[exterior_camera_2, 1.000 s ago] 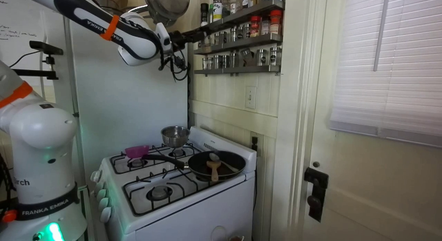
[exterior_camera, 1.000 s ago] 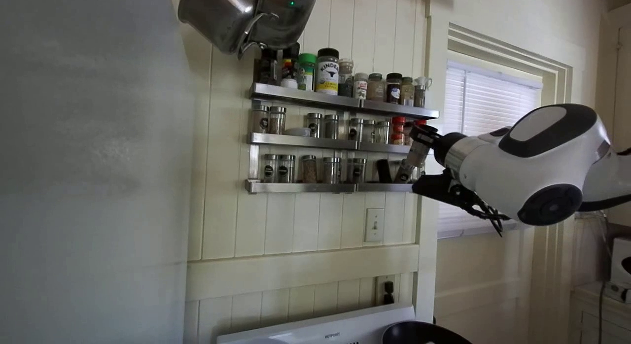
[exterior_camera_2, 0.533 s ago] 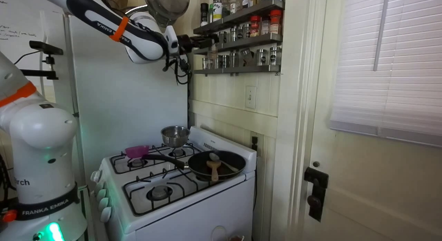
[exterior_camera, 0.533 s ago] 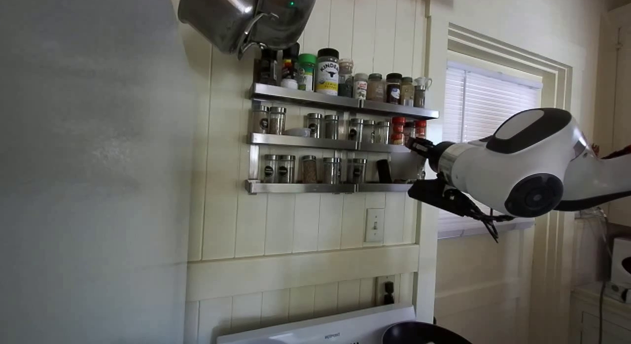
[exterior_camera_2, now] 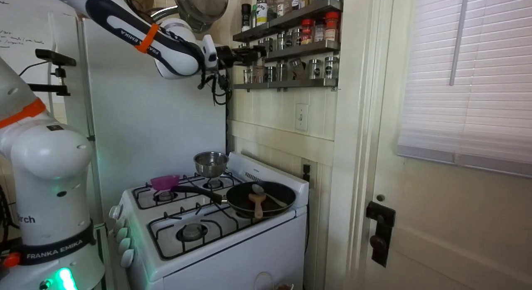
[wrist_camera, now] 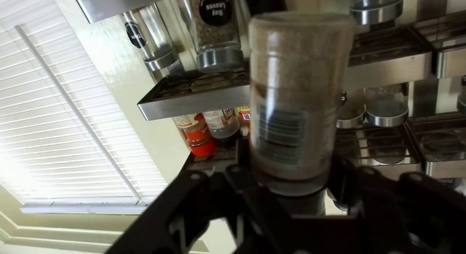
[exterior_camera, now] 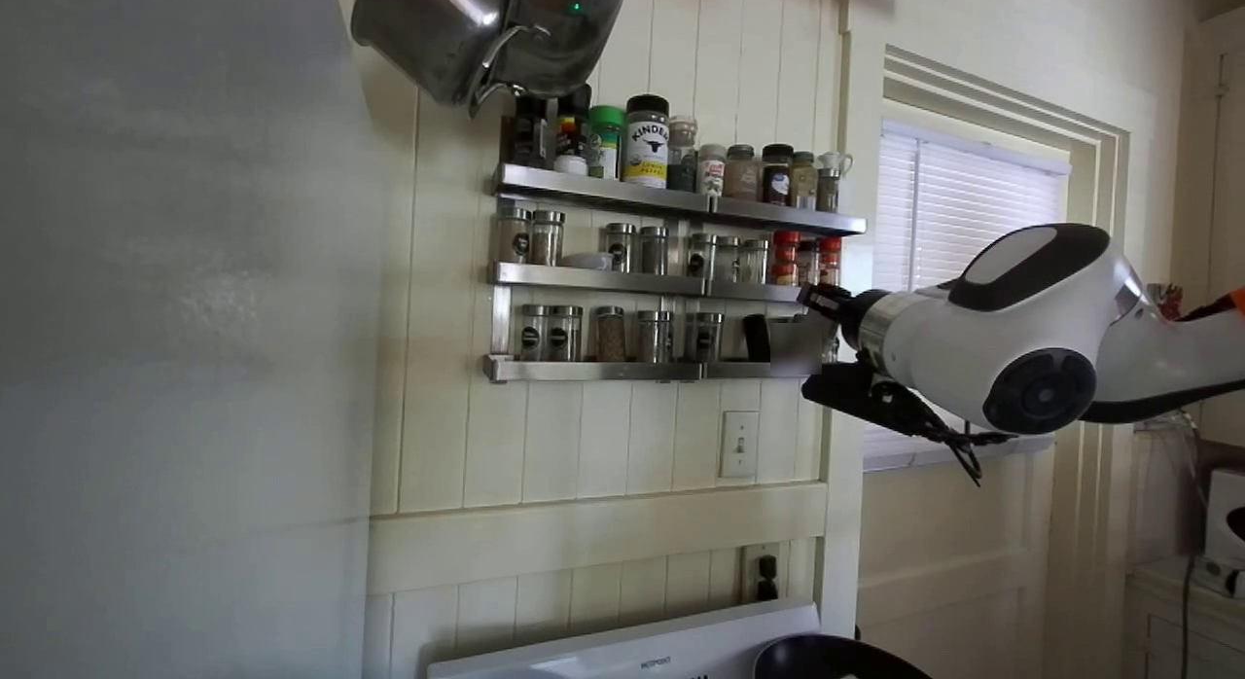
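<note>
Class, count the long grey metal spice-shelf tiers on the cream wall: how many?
3: the top tier, the middle tier and the bottom tier, one above another; both exterior views show all three.

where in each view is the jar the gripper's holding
In an exterior view: the jar is right of centre, below the gripper, seen against the bottom shelf.
In an exterior view: the jar is upper middle, below the gripper.
In the wrist view: the jar is large, just right of centre.
Shared landmark: the window blind, right in both exterior views, left in the wrist view.
</note>
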`<state>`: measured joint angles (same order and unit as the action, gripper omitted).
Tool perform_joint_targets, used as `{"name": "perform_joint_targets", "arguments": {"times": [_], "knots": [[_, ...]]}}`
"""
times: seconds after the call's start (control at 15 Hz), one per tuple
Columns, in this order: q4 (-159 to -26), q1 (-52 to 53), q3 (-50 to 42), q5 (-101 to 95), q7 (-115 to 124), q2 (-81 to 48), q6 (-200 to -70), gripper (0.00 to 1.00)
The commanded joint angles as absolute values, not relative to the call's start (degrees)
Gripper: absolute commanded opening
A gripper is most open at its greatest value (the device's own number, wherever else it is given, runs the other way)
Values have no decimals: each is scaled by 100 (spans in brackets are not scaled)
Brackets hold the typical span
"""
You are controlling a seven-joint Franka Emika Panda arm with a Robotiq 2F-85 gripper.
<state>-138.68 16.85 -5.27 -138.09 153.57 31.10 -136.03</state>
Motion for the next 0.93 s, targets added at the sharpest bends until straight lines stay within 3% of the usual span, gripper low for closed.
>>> {"name": "perform_joint_targets", "arguments": {"times": [0.0,0.87], "knots": [[-13632,1619,-547,-13884,15400,2883,-13814,25],[-12579,1268,-524,-13828,13938,1898,-14453,25]]}}
